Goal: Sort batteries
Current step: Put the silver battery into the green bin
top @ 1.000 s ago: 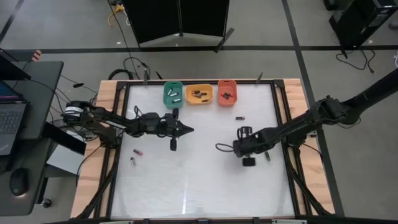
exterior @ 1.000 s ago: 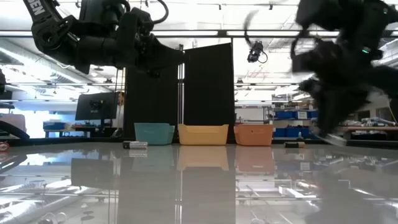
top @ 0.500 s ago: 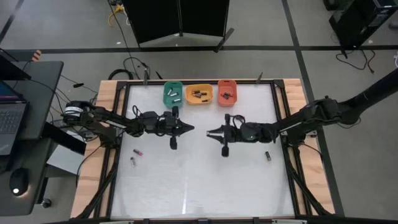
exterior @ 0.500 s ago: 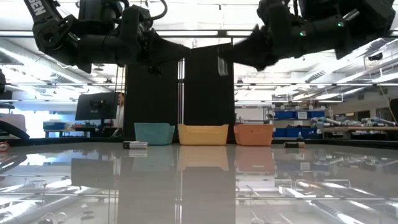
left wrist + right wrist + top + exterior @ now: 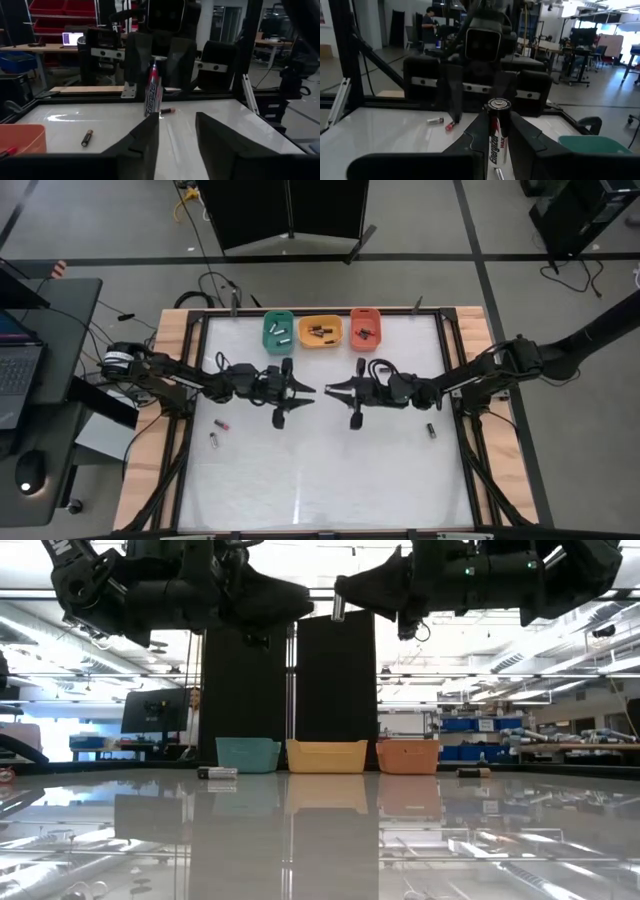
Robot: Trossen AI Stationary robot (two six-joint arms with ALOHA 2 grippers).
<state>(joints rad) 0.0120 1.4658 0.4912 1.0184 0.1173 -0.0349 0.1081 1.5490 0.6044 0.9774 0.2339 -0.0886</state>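
From above, the two arms meet nose to nose over the middle of the white surface [image 5: 320, 470], the left gripper [image 5: 306, 390] and the right gripper [image 5: 334, 390] just apart, but nothing small shows between them at that height. The right wrist view supplies it: a battery [image 5: 497, 131] stands clamped between the right jaws, its silvery cap facing up, black and red label along its side. The left wrist view shows the same battery [image 5: 152, 93] from the far side, poking out of the right gripper [image 5: 159, 59], and its own left jaws stand parted around empty air, the battery beyond their tips and not between them. The low view gives the height (both grippers hang well above the surface), with the battery [image 5: 338, 607] a small grey stub at the right gripper's tip.

Other batteries lie loose: two [image 5: 218, 431] near the left edge, one [image 5: 431, 430] toward the right edge, and more inside the three trays along the far edge, green [image 5: 278, 330], orange [image 5: 320, 331] and red [image 5: 365, 327]. The left wrist view also catches one battery [image 5: 87, 137] flat on the surface beside a tray corner.

The surface is glossy and sits in a wooden frame with dark rails. Around it are a grey floor, a dark partition [image 5: 290, 210], a side desk with a laptop [image 5: 18, 380], and ceiling strip lights.
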